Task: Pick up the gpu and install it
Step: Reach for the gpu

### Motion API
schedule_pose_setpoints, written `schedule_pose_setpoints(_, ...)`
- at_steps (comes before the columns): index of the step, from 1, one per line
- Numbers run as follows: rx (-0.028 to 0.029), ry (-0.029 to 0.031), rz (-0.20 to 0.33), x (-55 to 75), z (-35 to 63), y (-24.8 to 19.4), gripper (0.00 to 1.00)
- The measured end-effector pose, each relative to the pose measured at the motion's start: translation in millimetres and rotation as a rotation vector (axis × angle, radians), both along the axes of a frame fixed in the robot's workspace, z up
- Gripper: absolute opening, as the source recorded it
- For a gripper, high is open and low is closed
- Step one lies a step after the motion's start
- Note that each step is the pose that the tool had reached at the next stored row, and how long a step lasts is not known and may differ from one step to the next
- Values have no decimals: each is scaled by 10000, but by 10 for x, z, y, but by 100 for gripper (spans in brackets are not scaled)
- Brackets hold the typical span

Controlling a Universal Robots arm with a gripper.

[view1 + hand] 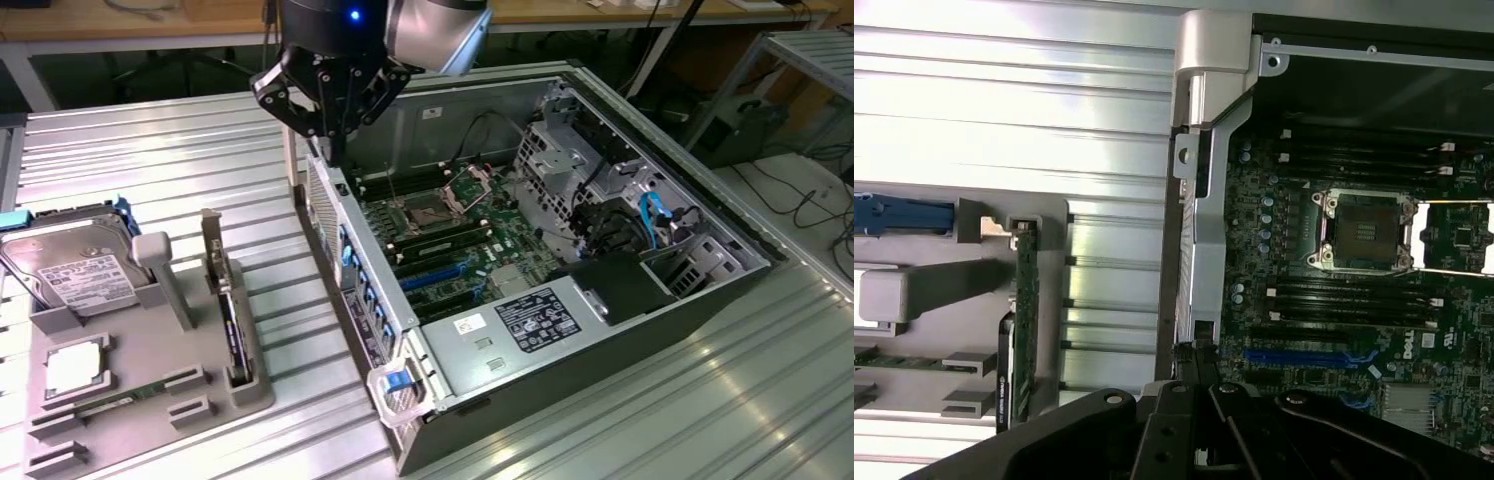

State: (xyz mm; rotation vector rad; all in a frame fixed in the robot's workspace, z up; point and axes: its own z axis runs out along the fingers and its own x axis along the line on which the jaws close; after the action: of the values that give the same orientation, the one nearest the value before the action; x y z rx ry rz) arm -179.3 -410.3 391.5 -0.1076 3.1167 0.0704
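Jaws, closed on nothing, hover above the computer case [320, 210] wall; I see the gpu [230, 320] standing in its rack [254, 395] (table [160, 170] edge, exterior view's left). Descending closed could strike that wall.

The black gripper [1195, 352], fingers pressed together, hangs over the silver metal rear wall [1204, 250] of the open computer case. Inside lies a dark green motherboard [1274, 200] with a square silver processor socket [1364, 230] and 1 blue slot [1294, 355]. Beside the case, on the ribbed metal table [1054, 100], the thin dark gpu [1026, 300] stands on edge in a grey plastic holder [914, 290].
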Motion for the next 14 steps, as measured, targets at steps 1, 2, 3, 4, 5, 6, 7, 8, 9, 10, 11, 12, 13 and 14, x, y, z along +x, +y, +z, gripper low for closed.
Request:
schedule_pose_setpoints(1,0,0,1,-3,0,0,11)
schedule_pose_setpoints(2,0,0,0,-6,0,0,11)
schedule_pose_setpoints(3,0,1,0,-10,0,-1,11)
schedule_pose_setpoints(4,0,0,0,-14,0,-1,11)
schedule_pose_setpoints(5,0,0,0,-19,0,-1,11)
schedule_pose_setpoints(6,0,0,0,-24,0,-1,11)
schedule_pose_setpoints(7,0,0,0,-31,0,-2,11)
schedule_pose_setpoints(8,0,0,0,-37,0,-2,11)
schedule_pose_setpoints(9,-1,0,-1,-44,0,-2,11)
schedule_pose_setpoints(10,-1,0,0,-49,0,-3,11)
schedule_pose_setpoints(11,0,0,0,-55,0,-3,11)
schedule_pose_setpoints(12,-1,1,0,-60,0,-4,11)
schedule_pose_setpoints(13,0,0,-1,-64,0,-4,11)
schedule_pose_setpoints(14,0,0,0,-69,0,-5,11)
